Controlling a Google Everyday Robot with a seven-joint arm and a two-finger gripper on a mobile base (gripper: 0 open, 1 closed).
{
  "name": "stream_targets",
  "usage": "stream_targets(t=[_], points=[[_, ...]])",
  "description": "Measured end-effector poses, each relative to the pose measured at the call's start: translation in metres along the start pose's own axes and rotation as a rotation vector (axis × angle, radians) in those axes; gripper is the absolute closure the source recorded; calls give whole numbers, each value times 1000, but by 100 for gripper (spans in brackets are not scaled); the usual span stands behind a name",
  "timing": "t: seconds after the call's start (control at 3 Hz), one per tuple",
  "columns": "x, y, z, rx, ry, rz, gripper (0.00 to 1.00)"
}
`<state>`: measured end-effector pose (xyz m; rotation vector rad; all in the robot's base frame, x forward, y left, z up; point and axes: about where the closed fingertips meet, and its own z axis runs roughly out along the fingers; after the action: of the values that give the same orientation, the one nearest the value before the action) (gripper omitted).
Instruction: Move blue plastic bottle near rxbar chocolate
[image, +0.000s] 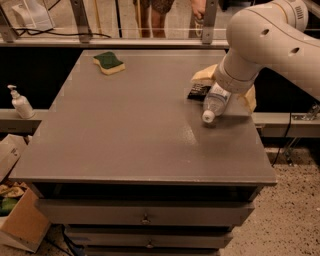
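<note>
Recording the gripper (225, 89) hanging low over the table (125, 135) toward its 3 o'clock edge, at the end of the white arm reaching in from 2 o'clock. Noting the tan fingers (202, 76) spread open on either side of the bottle (216, 101). Finding the bottle lying, with its white cap (208, 117) pointing toward 7 o'clock, on the tabletop. Logging the snack bar (198, 91) lying flat just beside the bottle at its 10 o'clock, partly hidden behind one finger. Marking the sponge (109, 62) sitting well apart near the table's 11 o'clock corner. Noting a pump dispenser (21, 102) standing upright off the table on a ledge at 9 o'clock.
</note>
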<state>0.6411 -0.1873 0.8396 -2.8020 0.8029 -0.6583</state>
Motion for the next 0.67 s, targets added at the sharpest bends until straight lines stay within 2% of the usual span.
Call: stream_targets(t=[0.33, 0.67], points=[[0, 3, -4, 18, 1, 17, 0], [5, 15, -21, 64, 10, 85, 0]])
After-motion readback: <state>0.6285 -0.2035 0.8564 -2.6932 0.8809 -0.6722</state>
